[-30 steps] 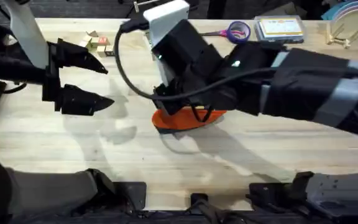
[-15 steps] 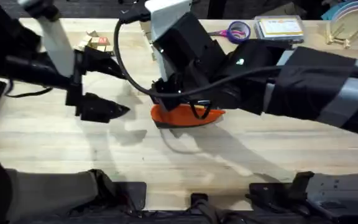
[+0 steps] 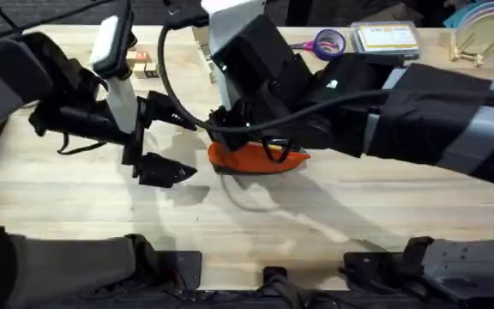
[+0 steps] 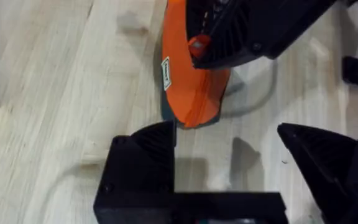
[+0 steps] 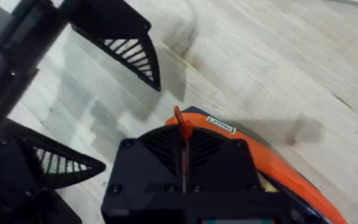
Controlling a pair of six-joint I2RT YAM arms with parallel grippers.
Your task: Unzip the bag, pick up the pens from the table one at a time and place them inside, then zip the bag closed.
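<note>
Near the middle of the table (image 3: 333, 215), the left gripper (image 3: 174, 146) hovers with its black fingers spread wide and nothing between them, pointing toward 3 o'clock at the end of the bag (image 3: 256, 159) just beside it. The orange bag is held up off the wood by the right gripper (image 4: 229, 43), with the orange zip pull (image 5: 180, 121) standing up against its fingers. Toward 12 o'clock, purple-handled scissors (image 3: 326, 41) lie at the far edge.

lab bench | wood-grain table (image 3: 384, 215) — two robot arms, scissors (image 3: 324, 42), plate rack (image 3: 478, 30)
</note>
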